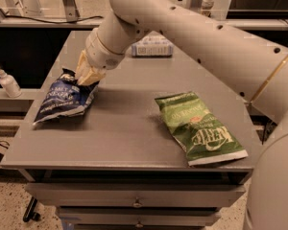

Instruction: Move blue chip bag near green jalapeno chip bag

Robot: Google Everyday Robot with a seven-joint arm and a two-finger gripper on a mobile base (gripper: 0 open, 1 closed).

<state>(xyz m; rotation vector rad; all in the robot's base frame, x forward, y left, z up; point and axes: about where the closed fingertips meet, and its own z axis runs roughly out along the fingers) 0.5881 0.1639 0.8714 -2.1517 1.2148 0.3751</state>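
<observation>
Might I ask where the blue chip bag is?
Camera view, left: the blue chip bag lies on the table, gripper at its top, apart from the green jalapeno chip bag.

My gripper (86,74), pale cream-yellow, pinches the top end of the blue chip bag (62,99) near the bench's left edge. That bag is dark navy with white lettering. My arm (192,37) is off-white, dotted with small dark holes, and has a tan band out by the right edge. The green jalapeno chip bag (199,128), toward the front right corner, is bright green with white lettering, a small red mark and a white sealed edge. The bench (129,143) is plain grey. A white and blue box (151,47) sits at the far edge.
</observation>
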